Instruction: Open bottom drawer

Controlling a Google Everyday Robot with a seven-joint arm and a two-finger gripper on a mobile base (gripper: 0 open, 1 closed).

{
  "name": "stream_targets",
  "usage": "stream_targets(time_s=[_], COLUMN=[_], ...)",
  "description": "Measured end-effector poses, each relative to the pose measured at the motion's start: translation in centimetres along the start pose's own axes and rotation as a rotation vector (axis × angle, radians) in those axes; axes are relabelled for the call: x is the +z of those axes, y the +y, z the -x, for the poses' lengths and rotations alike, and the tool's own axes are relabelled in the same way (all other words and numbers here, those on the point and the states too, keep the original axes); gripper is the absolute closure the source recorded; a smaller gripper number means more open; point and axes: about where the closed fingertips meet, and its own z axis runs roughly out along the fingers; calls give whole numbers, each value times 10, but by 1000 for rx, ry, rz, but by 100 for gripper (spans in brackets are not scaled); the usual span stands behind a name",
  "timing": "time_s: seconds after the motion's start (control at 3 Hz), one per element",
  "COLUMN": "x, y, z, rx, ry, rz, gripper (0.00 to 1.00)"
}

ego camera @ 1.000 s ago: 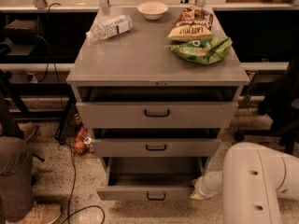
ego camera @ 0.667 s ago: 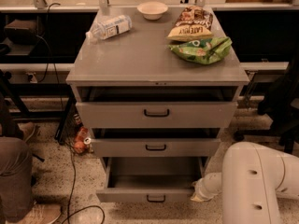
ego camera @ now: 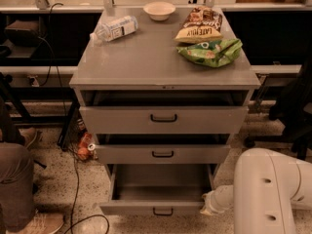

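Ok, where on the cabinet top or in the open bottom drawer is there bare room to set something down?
The cabinet top is bare along its front and up the middle, between bottle and chip bags; the bowl sits at the back. The bottom drawer shows nothing in its tray, but the gripper crowds its right front corner.

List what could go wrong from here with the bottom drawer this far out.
1. The gripper sits at the bottom drawer's right front corner, away from its handle; a pull from there might skew the tray.
2. The top drawer and middle drawer also stand ajar; with all three out, the cabinet might tip forward.
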Motion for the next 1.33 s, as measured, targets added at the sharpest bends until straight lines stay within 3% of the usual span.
stream_targets(time_s=[0.33,1.0,1.33], x=[2,-2,-1], y=[25,24,26], z=[-5,-2,-2], rx=[38,38,38], ry=[-16,-16,-17], rz=[29,29,31], gripper=[100,100,77])
